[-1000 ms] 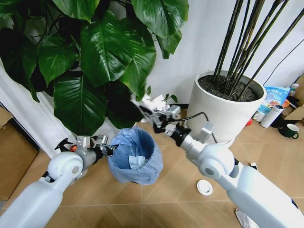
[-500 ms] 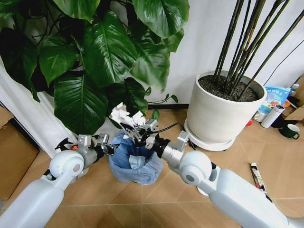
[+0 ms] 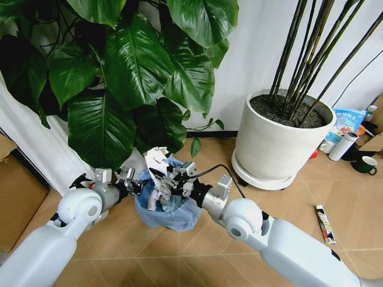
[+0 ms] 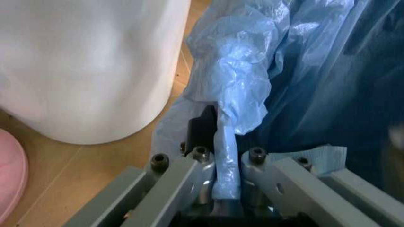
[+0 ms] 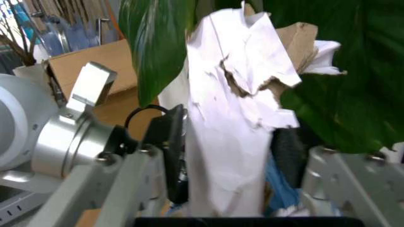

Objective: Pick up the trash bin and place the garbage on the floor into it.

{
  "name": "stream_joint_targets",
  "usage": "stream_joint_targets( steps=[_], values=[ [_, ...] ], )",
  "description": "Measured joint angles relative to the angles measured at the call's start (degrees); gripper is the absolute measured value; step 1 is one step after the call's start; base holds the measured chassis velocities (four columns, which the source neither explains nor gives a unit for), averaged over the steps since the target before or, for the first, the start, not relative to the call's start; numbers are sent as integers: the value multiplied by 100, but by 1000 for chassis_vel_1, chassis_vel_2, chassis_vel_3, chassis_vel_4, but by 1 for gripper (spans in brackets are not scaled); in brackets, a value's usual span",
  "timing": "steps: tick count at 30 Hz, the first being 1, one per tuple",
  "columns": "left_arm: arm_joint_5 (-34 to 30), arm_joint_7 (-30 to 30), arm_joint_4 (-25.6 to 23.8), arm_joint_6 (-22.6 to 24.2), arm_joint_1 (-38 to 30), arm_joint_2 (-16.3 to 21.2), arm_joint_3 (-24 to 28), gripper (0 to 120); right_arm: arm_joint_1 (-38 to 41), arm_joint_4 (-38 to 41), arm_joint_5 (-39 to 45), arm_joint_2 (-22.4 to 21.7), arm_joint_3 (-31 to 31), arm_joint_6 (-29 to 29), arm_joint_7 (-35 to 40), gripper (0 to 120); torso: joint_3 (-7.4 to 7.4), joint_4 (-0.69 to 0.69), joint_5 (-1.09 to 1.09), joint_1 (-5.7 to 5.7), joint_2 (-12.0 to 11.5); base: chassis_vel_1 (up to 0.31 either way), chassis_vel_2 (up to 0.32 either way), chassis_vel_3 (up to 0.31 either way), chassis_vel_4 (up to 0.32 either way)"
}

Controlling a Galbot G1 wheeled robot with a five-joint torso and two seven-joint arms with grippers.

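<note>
A white wall (image 3: 251, 54) closes the back of the room, with a dark skirting strip at its foot. The floor (image 3: 179, 257) is light brown wood-look planking laid in a chevron pattern. A large-leaved green plant (image 3: 131, 72) fills the upper left. To the right stands a big white plant pot (image 3: 278, 143) of dark soil and bare dark stems, on a white saucer. To the right of it sit a white bottle (image 3: 342, 146) and a dark green mug (image 3: 365, 164). A brown cardboard panel (image 3: 18, 197) lies at the left edge.

A large-leaved green plant (image 3: 137, 72) is seen beside a white pot (image 3: 281, 140) of dark stems; a green mug (image 3: 365, 164) and white bottle (image 3: 342, 146) are stood to the right of it.
</note>
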Motion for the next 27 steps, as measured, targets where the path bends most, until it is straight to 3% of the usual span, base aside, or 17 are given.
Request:
stream_joint_targets(
  steps=[3, 13, 27],
  values=[
    [9, 4, -20, 0, 16, -7, -1, 0, -57, -10, -42, -30, 57, 6, 13, 64, 0, 0, 0, 0, 0, 0, 0, 0, 0],
    [3, 11, -60, 0, -14, -11, 19, 0, -70, -130, -457, -80, 108, 69, -51, 98, 0, 0, 0, 0, 0, 0, 0, 0, 0],
    [6, 16, -126, -1, 34, -18, -14, 0, -98, -292, -990, -195, 205, 110, -341, 100, 0, -1, 0, 0, 0, 0, 0, 0, 0]
  ],
)
